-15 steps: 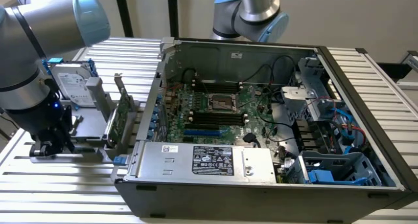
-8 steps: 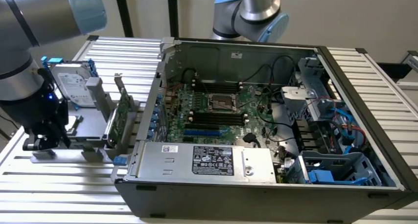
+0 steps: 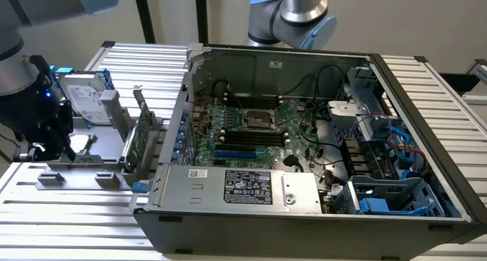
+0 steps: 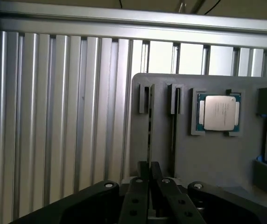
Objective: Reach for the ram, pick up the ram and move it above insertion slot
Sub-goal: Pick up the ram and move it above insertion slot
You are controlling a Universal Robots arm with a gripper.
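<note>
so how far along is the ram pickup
Done: the gripper is at the gray holder, lined up over the ram standing edge-on in its slot. In hand: the pick itself; a firm grip can't be confirmed. Left: the ram sits unlifted in the holder, not yet above the motherboard's black slots.

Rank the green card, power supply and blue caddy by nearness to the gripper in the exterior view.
1. Green card, upright outside the case, beside the gripper.
2. Power supply, mid-view, inside the case.
3. Blue caddy, at the exterior view's right.
</note>
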